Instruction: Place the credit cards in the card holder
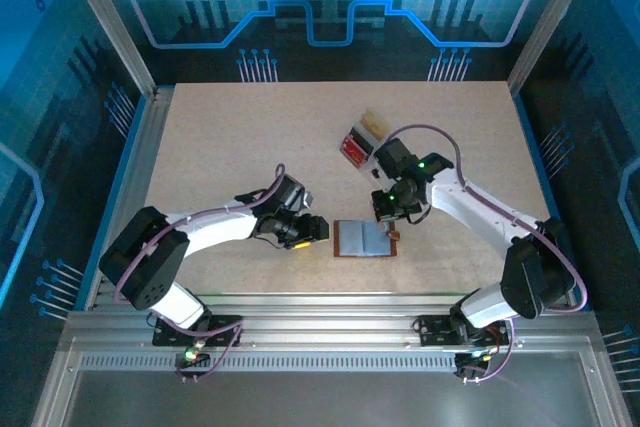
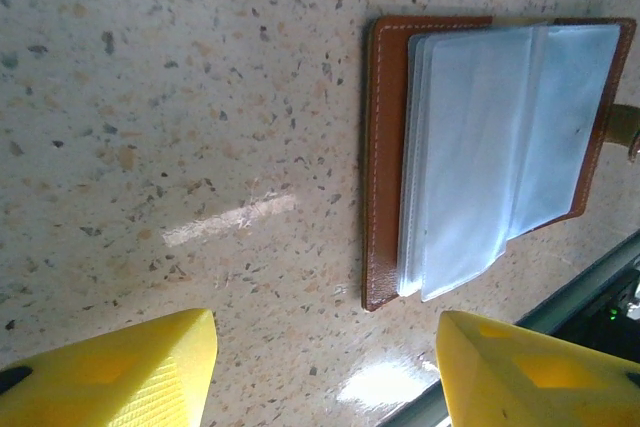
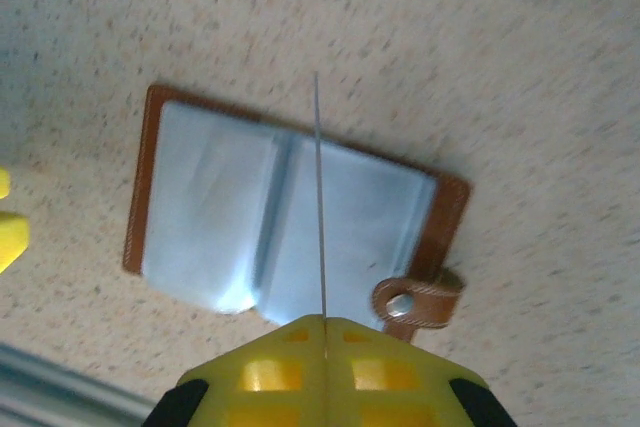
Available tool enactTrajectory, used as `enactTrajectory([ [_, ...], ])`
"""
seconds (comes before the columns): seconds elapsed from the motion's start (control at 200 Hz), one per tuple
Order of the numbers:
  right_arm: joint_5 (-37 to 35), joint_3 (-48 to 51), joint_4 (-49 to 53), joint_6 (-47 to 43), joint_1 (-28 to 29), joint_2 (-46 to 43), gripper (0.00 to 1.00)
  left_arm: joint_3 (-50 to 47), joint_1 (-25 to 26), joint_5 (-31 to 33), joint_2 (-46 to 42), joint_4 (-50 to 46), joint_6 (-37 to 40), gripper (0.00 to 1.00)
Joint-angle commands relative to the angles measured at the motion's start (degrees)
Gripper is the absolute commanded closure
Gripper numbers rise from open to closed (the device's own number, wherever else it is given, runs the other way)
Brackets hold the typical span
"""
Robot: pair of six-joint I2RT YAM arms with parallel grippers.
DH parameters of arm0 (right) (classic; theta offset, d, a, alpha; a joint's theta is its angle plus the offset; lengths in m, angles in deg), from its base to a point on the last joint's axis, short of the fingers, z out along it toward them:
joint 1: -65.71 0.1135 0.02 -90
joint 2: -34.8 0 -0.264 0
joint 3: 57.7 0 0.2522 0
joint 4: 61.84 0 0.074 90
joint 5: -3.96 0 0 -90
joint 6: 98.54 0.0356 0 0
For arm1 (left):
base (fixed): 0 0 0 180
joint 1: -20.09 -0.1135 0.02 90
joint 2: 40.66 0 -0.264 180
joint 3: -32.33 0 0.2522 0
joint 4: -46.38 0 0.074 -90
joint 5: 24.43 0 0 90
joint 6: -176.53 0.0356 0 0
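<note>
The card holder [image 1: 362,239] lies open on the table near the front edge, brown leather with pale clear pockets [image 2: 500,137] facing up and a snap strap [image 3: 420,299] at its right side. My right gripper [image 3: 325,319] hovers just above it, shut on a thin credit card [image 3: 320,197] that I see edge-on, pointing down over the middle pockets. In the top view the right gripper [image 1: 388,209] is over the holder's right half. My left gripper [image 2: 325,332] stands open just left of the holder [image 2: 385,167], nothing between its yellow fingers; in the top view it [image 1: 315,230] is beside the holder's left edge.
A clear plastic tray [image 1: 362,137] holding a red card and a tan card stands behind the right gripper. The table's metal front rail [image 2: 590,287] runs close to the holder. Aluminium frame posts border the table on both sides.
</note>
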Motion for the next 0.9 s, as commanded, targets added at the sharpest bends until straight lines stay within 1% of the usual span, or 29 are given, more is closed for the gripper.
enactTrajectory([
  [0.0,6.0,2.4,-3.0,4.4,1.7,-0.7,1.00,1.5,1.0,1.2,0.7,-1.0,1.5,0.39],
  [0.12,7.5,4.0,-5.3,6.1,2.1,0.6,1.00,1.0,1.1,1.2,0.7,-0.5,1.4,0.39],
  [0.285,6.1,4.6,-5.9,7.4,2.6,3.6,1.00,0.1,1.1,1.4,-0.2,-0.3,1.6,0.39],
  [0.896,5.5,5.7,-6.4,10.1,4.1,7.2,1.00,-1.6,1.1,1.5,-0.4,1.2,1.8,0.39],
])
